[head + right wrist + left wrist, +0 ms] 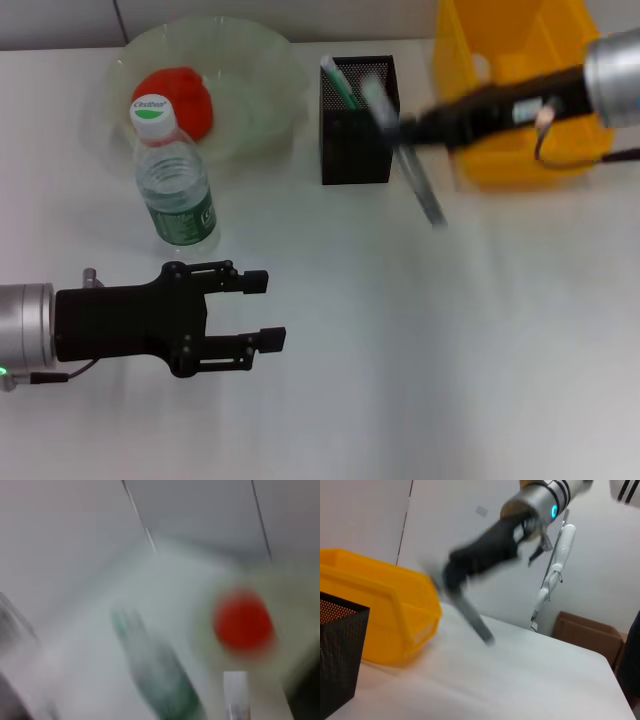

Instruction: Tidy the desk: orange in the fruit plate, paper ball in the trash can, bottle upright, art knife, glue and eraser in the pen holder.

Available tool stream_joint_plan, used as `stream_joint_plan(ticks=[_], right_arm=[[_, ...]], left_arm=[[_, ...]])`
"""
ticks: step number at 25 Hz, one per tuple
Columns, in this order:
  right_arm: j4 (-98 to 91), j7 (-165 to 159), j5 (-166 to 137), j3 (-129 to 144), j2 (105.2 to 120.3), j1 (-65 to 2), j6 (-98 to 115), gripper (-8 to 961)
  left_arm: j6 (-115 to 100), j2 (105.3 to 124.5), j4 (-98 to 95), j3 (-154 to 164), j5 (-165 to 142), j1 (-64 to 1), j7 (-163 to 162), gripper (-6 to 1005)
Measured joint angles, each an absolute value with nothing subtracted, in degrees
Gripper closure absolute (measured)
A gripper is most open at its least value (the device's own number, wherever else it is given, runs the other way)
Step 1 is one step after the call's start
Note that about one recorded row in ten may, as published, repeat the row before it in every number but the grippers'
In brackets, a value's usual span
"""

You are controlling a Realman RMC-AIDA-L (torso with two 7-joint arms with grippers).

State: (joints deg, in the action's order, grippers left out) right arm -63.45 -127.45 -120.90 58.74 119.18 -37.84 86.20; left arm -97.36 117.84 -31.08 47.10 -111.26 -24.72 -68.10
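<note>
Grey, stiff art knife (418,180), light and slippery, hangs pinched at its top by the right gripper (400,128) beside the pen holder (357,120) near the far edge; left gripper (264,310) gapes empty.

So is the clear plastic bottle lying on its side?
No, the clear plastic bottle stands upright, white cap up, beside the glass fruit plate.

Silver cylindrical forearms, black left claw (262,311) with screws, thin black cables, blue wrist light, black right claw (405,130)
</note>
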Motion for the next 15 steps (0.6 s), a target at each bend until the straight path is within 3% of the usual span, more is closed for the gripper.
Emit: stream_joint_plan(ticks=[5,11,15], right_arm=[[-45.24,-104.51,-100.33,48.22,118.73,-37.55,83.74,815],[-17.07,-53.57,-68.46,45.78,119.75,-38.71,78.34,815],[-8.99,-37.25,-61.6,47.04,119.83,-42.28,74.2,815]], left_arm=[[-97.39,118.06,-30.68,47.24,-111.28,-24.59,-67.85,268],[-97.39,118.45,-30.54,47.19,-111.29,-24.16,-67.72,268],[-97.38,118.47,-30.51,47.3,-111.29,-24.06,-67.65,268]])
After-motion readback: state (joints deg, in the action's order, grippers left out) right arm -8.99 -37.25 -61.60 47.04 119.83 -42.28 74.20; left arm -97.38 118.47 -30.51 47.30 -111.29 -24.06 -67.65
